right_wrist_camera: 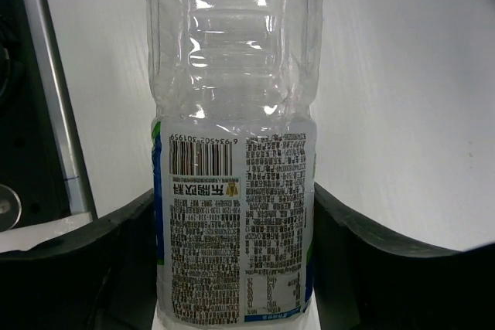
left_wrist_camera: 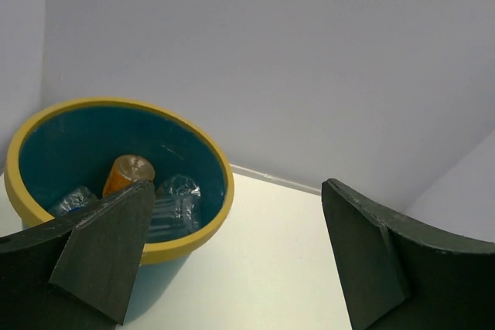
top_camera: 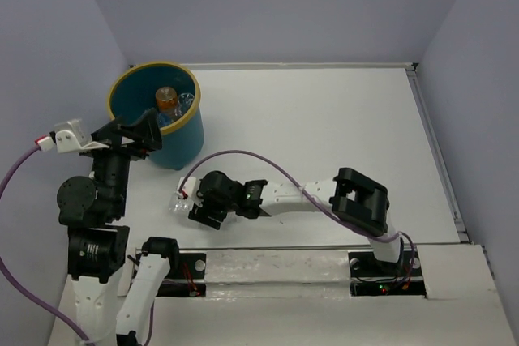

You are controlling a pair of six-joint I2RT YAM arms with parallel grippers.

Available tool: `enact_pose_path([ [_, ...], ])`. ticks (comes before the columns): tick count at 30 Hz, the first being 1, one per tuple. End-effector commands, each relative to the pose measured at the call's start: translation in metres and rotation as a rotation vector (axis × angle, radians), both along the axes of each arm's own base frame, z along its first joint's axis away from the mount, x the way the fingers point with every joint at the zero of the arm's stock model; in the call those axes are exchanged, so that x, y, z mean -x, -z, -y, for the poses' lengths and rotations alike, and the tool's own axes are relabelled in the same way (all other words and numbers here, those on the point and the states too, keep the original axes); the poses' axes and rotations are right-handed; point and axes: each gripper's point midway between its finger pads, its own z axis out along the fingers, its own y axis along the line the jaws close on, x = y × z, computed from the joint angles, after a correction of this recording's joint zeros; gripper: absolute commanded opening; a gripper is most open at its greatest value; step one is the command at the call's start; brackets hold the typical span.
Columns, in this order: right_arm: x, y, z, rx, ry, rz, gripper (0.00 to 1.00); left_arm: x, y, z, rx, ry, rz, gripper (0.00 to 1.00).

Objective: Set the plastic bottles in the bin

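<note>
Already in bin, several bottles; left pincer wide, right pincer tight around labelled bottle

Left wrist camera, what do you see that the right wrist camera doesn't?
Only the left wrist view shows the bin's open top, with an orange bottle and crumpled clear bottles inside it. It also shows the left hand, wide open and empty. Only the right wrist view shows a labelled bottle with a barcode, and the right hand closed against both its sides. Both views show the white table and a pair of dark fingers, each hand's own.
</note>
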Motion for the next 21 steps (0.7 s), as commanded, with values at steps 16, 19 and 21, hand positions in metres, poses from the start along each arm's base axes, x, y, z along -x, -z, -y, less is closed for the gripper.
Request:
enact_pose_path([
  [16,-0.069,-0.323,-0.017,-0.725,0.197,0.270,0.55,0.104,-0.127,0.024,-0.027,0.191,0.357,0.99],
  [19,-0.106,-0.356,-0.031,-0.841,0.241,0.316,0.56,0.107,-0.125,0.026,-0.019,0.210,0.357,0.99],
  [21,-0.135,-0.375,-0.040,-0.923,0.279,0.340,0.55,0.110,-0.120,0.026,0.002,0.222,0.355,0.99],
])
